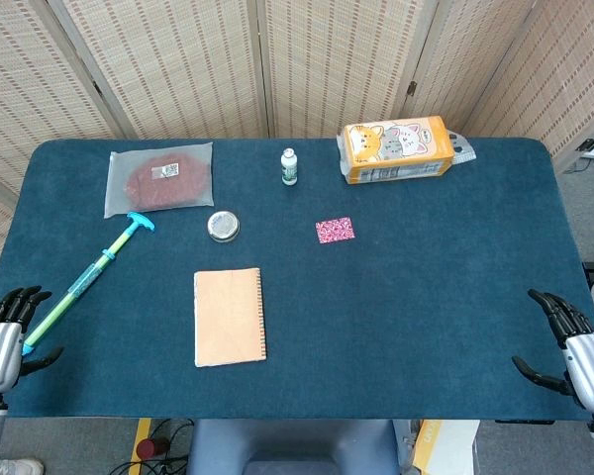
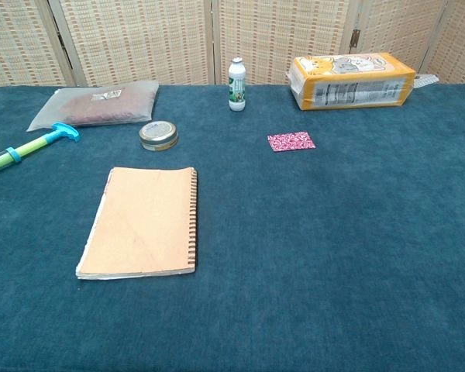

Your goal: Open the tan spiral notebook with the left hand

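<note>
Tan spiral notebook (image 1: 230,317) lies closed and flat on the blue table (image 1: 426,287), spiral edge on the side away from the left hand (image 1: 5,341), well apart from it. Left hand hovers at the near table corner, fingers spread, holding nothing. Right hand (image 1: 574,346) hovers opposite, fingers likewise apart. A green syringe-like tool (image 1: 84,282) lies just beside the left hand.

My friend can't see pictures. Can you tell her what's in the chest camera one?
A closed tan spiral notebook lies flat on a dark blue felt table, its wire binding on the right. Behind it sit a round metal tin, a small white bottle, a pink patterned square and an orange cat-print package. No hands show.
</note>
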Robot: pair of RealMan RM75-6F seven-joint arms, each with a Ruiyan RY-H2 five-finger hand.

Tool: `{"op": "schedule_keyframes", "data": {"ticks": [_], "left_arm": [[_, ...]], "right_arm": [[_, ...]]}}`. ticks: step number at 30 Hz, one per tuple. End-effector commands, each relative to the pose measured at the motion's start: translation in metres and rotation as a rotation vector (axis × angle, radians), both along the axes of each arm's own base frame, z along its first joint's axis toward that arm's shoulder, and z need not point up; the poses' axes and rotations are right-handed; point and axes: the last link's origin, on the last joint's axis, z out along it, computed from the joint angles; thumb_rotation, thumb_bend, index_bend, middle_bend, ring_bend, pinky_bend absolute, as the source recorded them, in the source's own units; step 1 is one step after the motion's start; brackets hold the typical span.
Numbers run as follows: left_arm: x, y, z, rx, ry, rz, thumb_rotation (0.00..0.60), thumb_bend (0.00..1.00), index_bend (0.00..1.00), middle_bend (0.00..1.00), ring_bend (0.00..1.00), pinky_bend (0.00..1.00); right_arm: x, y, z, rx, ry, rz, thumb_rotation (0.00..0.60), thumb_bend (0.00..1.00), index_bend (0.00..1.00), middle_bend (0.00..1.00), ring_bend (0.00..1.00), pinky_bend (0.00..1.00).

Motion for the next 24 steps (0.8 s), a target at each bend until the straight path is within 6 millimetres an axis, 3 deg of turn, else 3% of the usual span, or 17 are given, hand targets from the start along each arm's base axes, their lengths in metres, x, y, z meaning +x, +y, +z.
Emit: {"op": "schedule_keyframes", "data": {"ticks": [1,11,24], "left_arm": [[0.0,0.001,-0.001,-0.003,0.0,-0.003,0.6,0.17,0.23,0.19,0.15,0.26],[0.011,0.015,-0.008,-0.033,-0.015,-0.093,0.6,0.17,0.24,0.19,0.15,0.26],[0.046,0.08,-0.063,-0.284,-0.01,-0.456,0.6,0.17,0.28,0.19,0.15,0.26]], "right_arm": [[0.0,0.0,0.0,-0.001,-0.001,0.0,0.6,0.26,0.0,0.15,0.1,0.15],[0.002,0.003,0.003,-0.015,0.006,0.004,0.6,0.26,0.0,0.15,0.1,0.15],[0.008,0.004,0.003,-0.015,0.014,0.013,0.6,0.26,0.0,0.15,0.1,0.15]]}}
